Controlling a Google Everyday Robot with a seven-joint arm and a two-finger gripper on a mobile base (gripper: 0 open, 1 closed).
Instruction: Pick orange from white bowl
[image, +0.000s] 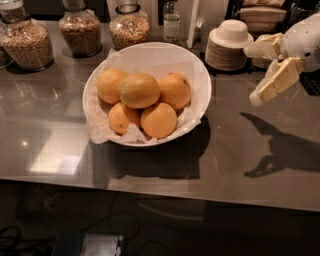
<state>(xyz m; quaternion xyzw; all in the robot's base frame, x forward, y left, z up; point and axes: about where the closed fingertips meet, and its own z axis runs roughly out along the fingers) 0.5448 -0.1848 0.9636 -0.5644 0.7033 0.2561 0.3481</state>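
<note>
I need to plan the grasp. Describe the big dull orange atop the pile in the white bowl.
The orange is the biggest fruit, dull yellowish-orange with an olive tinge and dimpled skin. It lies atop the pile in the paper-lined white bowl, resting on smaller, brighter fruits, nothing over it. The gripper hangs open at the picture's right, above the counter, clear of it.
</note>
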